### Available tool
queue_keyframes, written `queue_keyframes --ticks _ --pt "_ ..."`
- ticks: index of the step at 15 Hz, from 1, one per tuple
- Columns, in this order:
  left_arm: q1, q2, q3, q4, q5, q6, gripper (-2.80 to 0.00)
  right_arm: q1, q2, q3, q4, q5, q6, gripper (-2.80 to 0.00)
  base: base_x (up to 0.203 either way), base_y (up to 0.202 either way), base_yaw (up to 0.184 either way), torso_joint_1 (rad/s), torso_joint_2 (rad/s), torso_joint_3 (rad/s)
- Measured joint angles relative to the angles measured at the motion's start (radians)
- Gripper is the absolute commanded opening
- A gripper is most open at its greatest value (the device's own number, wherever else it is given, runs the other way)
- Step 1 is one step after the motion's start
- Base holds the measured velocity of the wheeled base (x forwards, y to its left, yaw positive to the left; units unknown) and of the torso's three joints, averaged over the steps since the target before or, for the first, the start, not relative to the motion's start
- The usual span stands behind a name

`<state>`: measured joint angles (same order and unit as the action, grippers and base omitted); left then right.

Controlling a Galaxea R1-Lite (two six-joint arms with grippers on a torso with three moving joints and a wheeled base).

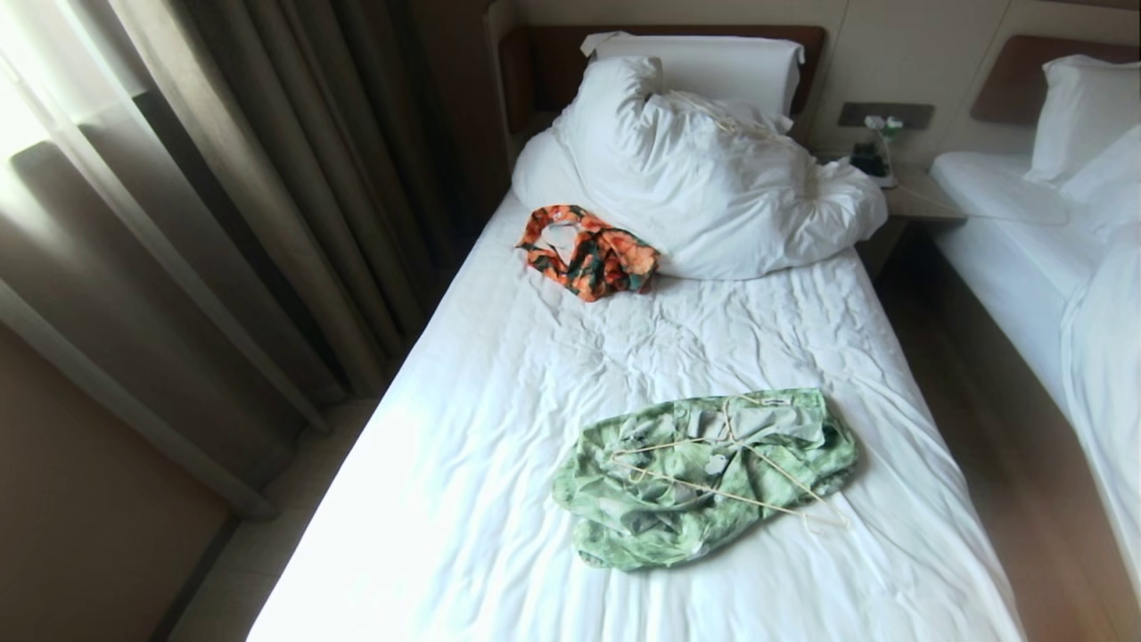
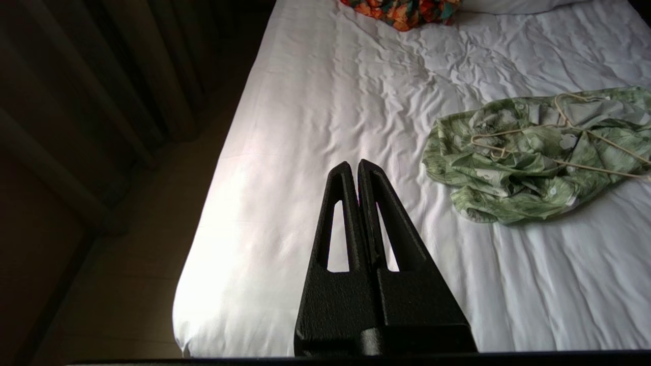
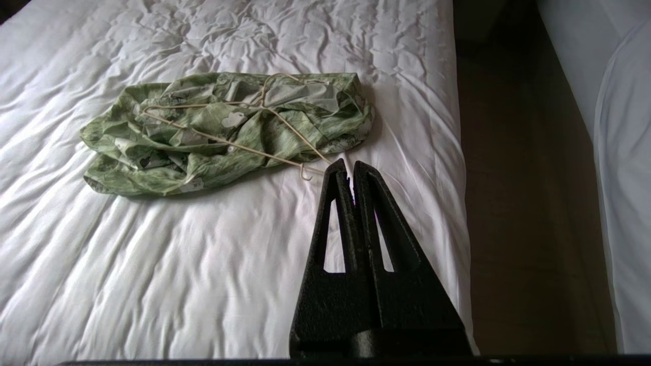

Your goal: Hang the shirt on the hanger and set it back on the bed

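Note:
The light green flowered shirt (image 1: 664,513) lies crumpled on the near half of the bed (image 1: 499,401). The thin cream hanger (image 1: 713,492) rests on top of it, one corner reaching past the cloth onto the sheet. Neither arm shows in the head view. In the left wrist view my left gripper (image 2: 354,163) is shut and empty above the bare sheet, with the shirt (image 2: 513,188) and hanger (image 2: 585,166) off to one side. In the right wrist view my right gripper (image 3: 347,163) is shut and empty, close to the hanger's (image 3: 254,148) corner beside the shirt (image 3: 168,168).
An orange-and-teal garment (image 1: 593,254) lies further up the bed beside the bunched white duvet (image 1: 713,187) and pillow (image 1: 704,62). Curtains (image 1: 223,178) hang on the left. A floor gap (image 1: 972,428), nightstand (image 1: 909,192) and second bed (image 1: 1061,267) are on the right.

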<state>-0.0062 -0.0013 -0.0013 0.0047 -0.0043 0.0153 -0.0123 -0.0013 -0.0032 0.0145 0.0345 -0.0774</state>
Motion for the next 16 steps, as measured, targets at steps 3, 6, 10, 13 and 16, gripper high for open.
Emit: queue_keyframes --ticks 3,6,10,13,16 --pt "0.0 0.0 0.0 0.0 0.0 0.0 -2.8 0.0 0.0 0.0 0.0 0.0 0.0 -2.8 0.0 0.0 0.0 0.0 0.0 0.0" --pt "0.0 0.0 0.0 0.0 0.0 0.0 -2.8 0.0 0.0 0.0 0.0 0.0 0.0 -2.8 0.0 0.0 0.0 0.0 0.0 0.0" --pt "0.0 0.0 0.0 0.0 0.0 0.0 -2.8 0.0 0.0 0.0 0.001 0.0 -0.003 -2.8 0.0 0.0 0.0 0.0 0.0 0.0" --pt "0.0 0.0 0.0 0.0 0.0 0.0 -2.8 0.0 0.0 0.0 0.001 0.0 -0.002 -2.8 0.0 0.0 0.0 0.0 0.0 0.0" --pt "0.0 0.0 0.0 0.0 0.0 0.0 -2.8 0.0 0.0 0.0 0.001 0.0 -0.002 -2.8 0.0 0.0 0.0 0.0 0.0 0.0"
